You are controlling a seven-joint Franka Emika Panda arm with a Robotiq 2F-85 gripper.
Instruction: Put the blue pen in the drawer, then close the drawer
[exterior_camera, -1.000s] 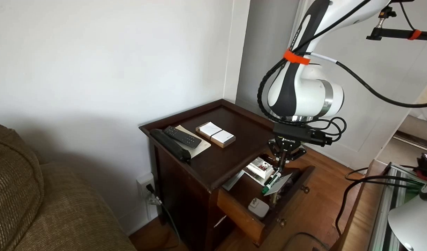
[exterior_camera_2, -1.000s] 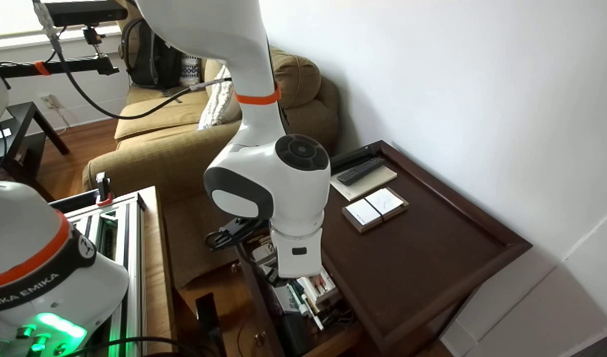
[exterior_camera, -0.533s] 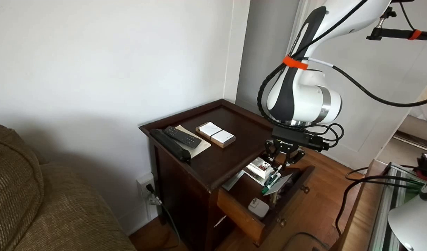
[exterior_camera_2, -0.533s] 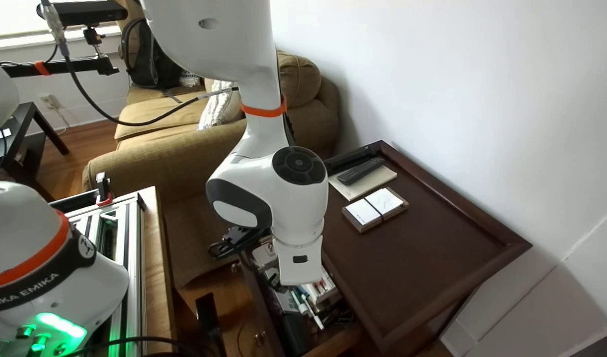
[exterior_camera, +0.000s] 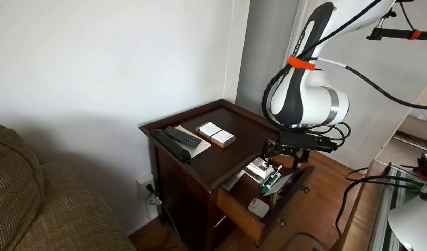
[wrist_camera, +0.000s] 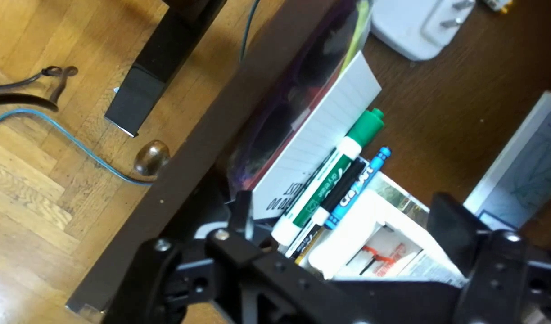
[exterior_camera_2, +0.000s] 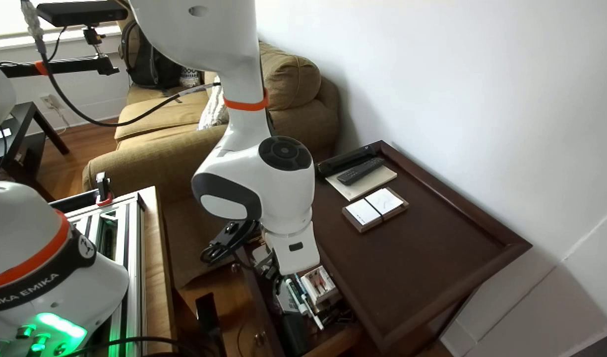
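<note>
Evidently, slim blue plastic pen point(wrist_camera: 358, 190) lies inside dark brown wooden drawer point(exterior_camera: 239, 215), mid-frame in wrist view, slanting upper right, parallel to drawer front point(wrist_camera: 208, 139). Black metal hand point(wrist_camera: 343, 198) gapes above, gripping nothing; closing push likely starts leftward, beyond front.

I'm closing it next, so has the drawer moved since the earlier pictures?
No: in both exterior views the drawer juts from the table as far as before, shifted neither in nor out.
</note>
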